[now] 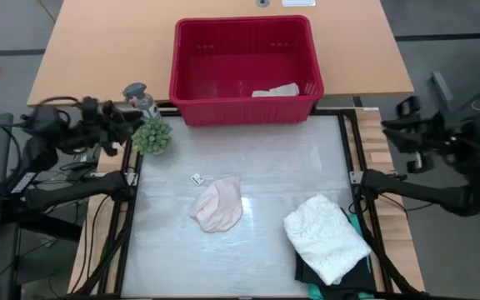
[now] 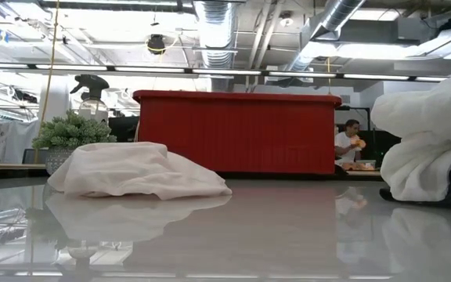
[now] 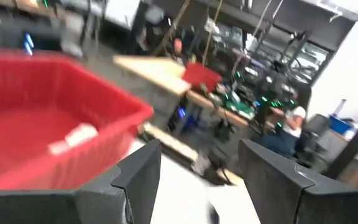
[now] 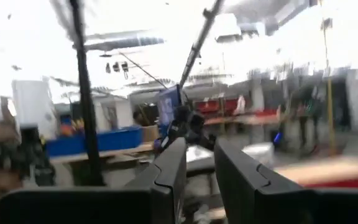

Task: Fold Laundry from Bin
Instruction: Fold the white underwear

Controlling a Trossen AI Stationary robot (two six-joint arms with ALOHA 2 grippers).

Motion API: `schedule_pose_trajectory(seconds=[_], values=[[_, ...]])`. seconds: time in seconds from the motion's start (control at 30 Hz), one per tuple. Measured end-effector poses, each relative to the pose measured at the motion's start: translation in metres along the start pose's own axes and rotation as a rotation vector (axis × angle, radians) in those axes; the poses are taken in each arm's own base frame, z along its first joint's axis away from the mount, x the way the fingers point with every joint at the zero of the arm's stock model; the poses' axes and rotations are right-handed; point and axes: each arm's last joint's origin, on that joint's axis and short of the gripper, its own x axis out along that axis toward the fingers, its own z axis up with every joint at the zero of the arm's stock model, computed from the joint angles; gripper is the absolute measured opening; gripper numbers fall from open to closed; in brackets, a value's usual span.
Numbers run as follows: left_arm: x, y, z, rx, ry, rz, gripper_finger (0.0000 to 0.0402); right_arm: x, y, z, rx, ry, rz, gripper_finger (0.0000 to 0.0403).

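Small white cloth (image 1: 277,90) lies in bin's (image 1: 245,110) right front corner | left gripper (image 3: 194,180) (jaws parted) farther | right gripper (image 4: 199,171) jaws slightly apart, holding nothing.

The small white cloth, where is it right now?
In the high view the small white cloth lies inside the red bin, near its front right corner, at the table's far edge.

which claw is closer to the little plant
Left. The left claw sits right beside the plant; the right claw is across the table past its far edge.
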Motion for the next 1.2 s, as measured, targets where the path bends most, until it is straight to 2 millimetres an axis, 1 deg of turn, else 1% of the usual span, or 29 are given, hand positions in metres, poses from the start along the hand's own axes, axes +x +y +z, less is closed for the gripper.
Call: schedule_pose_trajectory(seconds=[0.03,0.1,0.17,0.23,0.3,0.33,0.47,0.53,0.6,0.67,0.77,0.83,0.93,1.1,1.2], values=[[0.004,0.003,-0.007,-0.029,0.031,-0.007,0.0203,0.006,-0.004,-0.011,0.058,-0.021,0.005,0.0108],[0.013,0.011,-0.023,-0.093,0.103,-0.021,0.0203,0.021,-0.012,-0.038,0.177,-0.01,0.004,0.0108],[0.023,0.019,-0.04,-0.15,0.18,-0.028,0.0203,0.038,-0.022,-0.065,0.286,-0.005,0.002,0.0108],[0.032,0.026,-0.055,-0.189,0.232,-0.043,0.0203,0.056,-0.031,-0.091,0.367,0.011,0.04,0.0108],[0.038,0.03,-0.069,-0.22,0.275,-0.046,0.0203,0.073,-0.036,-0.111,0.416,0.019,0.104,0.0108],[0.04,0.032,-0.075,-0.227,0.291,-0.044,0.0203,0.082,-0.037,-0.117,0.428,0.015,0.131,0.0108],[0.042,0.033,-0.088,-0.229,0.348,-0.023,0.0203,0.122,-0.036,-0.147,0.478,0.09,0.205,0.0108],[0.044,0.033,-0.092,-0.224,0.367,0.01,0.0203,0.142,-0.035,-0.158,0.486,0.123,0.211,0.0108],[0.045,0.033,-0.095,-0.219,0.386,0.035,0.0203,0.16,-0.035,-0.175,0.503,0.199,0.206,0.0108],[0.048,0.033,-0.098,-0.213,0.409,0.055,0.0203,0.176,-0.035,-0.19,0.521,0.254,0.202,0.0108],[0.055,0.032,-0.105,-0.204,0.47,0.064,0.0203,0.197,-0.039,-0.218,0.544,0.357,0.179,0.0116],[0.06,0.032,-0.11,-0.187,0.514,0.071,0.0203,0.208,-0.04,-0.236,0.561,0.421,0.174,0.013],[0.068,0.032,-0.117,-0.163,0.571,0.074,0.0203,0.225,-0.042,-0.259,0.579,0.489,0.195,0.0168],[0.081,0.03,-0.129,-0.135,0.66,0.066,0.0206,0.253,-0.036,-0.304,0.56,0.601,0.237,0.0247],[0.087,0.032,-0.137,-0.122,0.713,0.096,0.0206,0.27,-0.029,-0.329,0.537,0.659,0.272,0.0269]])
